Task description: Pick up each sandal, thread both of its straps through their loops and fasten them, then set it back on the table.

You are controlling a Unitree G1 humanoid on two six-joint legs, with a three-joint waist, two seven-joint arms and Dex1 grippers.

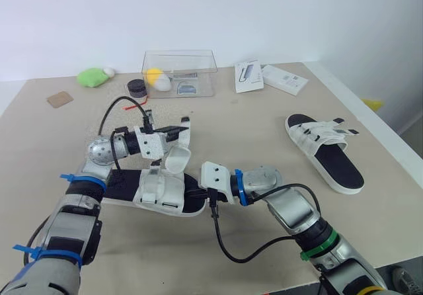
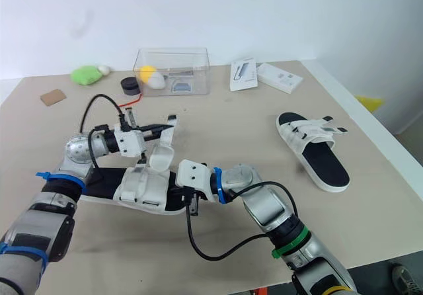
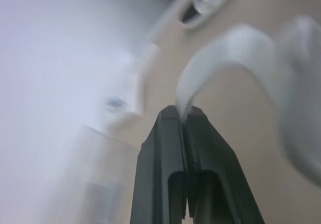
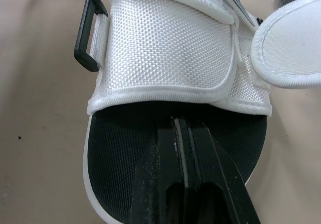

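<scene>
While the right end effector (image 4: 181,126), clenched empty, rests on the near sandal (image 1: 158,192) from 3 o'clock, that sandal lies 9-to-3 on the counter (image 1: 264,123). The left end effector (image 3: 183,114), at 12, pinches its strap (image 3: 235,48), with the loop (image 4: 92,33) across the upper. The other sandal (image 1: 325,151) sits at 2 o'clock.

I see one white sandal (image 1: 155,196), black footbed, lying flat at my left, one strap (image 1: 177,157) lifted and curled upward, matching second sandal (image 1: 324,151) flat, well apart at right
</scene>
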